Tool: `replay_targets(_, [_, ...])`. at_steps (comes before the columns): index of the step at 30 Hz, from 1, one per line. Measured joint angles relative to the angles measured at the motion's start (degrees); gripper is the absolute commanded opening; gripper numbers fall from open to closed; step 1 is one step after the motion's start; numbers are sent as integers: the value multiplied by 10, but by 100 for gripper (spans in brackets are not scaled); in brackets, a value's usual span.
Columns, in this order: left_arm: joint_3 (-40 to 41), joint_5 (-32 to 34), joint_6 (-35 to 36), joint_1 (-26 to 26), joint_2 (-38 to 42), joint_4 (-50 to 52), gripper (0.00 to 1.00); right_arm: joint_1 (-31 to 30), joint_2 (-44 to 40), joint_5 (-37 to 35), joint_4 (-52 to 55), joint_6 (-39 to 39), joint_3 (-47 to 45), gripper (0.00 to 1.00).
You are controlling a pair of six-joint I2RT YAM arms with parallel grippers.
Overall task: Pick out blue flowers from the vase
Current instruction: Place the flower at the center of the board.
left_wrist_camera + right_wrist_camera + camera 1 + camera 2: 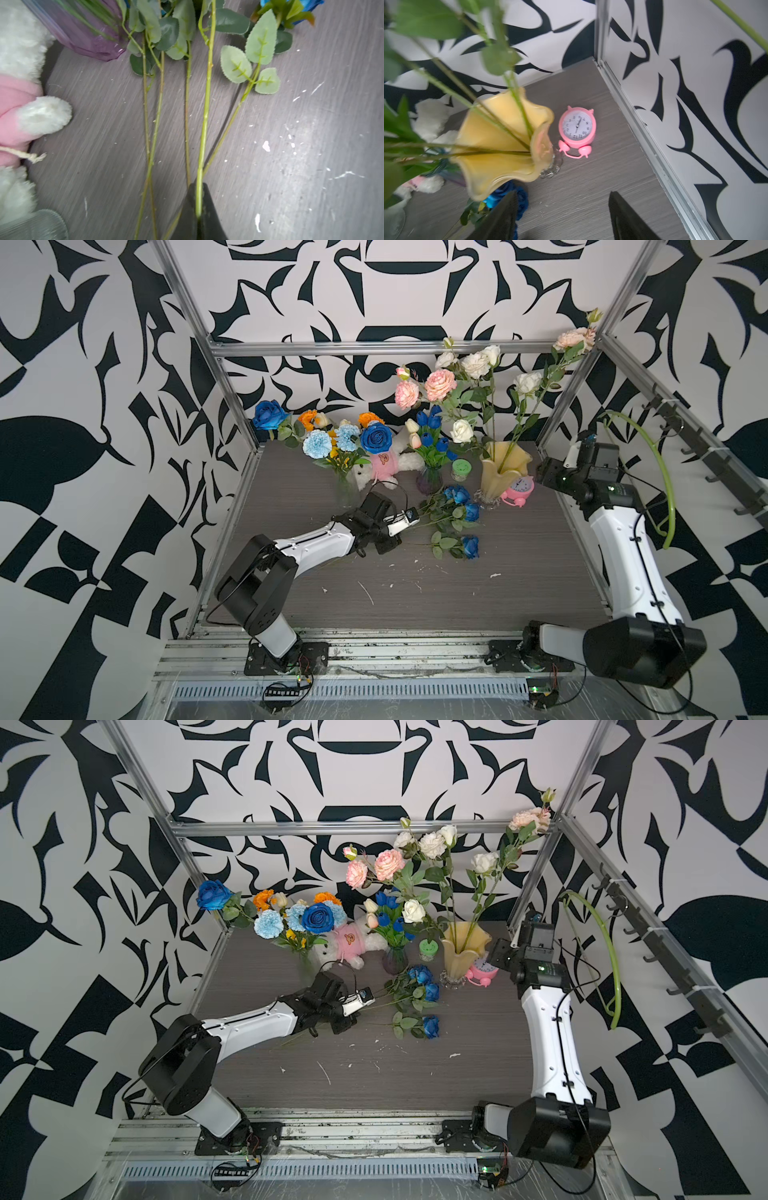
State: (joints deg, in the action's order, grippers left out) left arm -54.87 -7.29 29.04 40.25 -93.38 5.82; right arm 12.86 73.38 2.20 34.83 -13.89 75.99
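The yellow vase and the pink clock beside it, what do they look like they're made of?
The yellow vase looks like glass: glossy, translucent ruffled walls on a clear knobbed foot. The pink clock seems plastic or painted metal, smooth even pink with a white dial; the look leaves it open.

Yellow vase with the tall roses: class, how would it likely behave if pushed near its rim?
The yellow vase probably tips easily: wide flared mouth, small clear foot. Its tall roses lean out, likely making it top-heavy. It looks like glass, so probably fragile.
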Motion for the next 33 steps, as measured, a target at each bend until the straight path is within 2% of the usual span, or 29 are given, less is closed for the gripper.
replay_targets(6, [0,-16,2,-2,-31,-36,0,13,57,58,-9,0,35,58])
replay_targets(16, [-16,-23,9,-2,-67,-54,0,13,127,116,-40,-9,52,46])
replay_targets(22, [-24,-23,15,-2,-75,-61,0,9,150,134,-57,-12,56,46])
replay_targets(25, [-25,-23,15,-2,-79,-61,4,1,159,138,-57,-10,66,46])
replay_targets(30, [-28,-21,18,-2,-85,-63,17,-20,184,140,-54,-4,89,46])
replay_targets(33, [-30,-19,19,-2,-85,-64,20,-26,198,136,-51,-1,94,44])
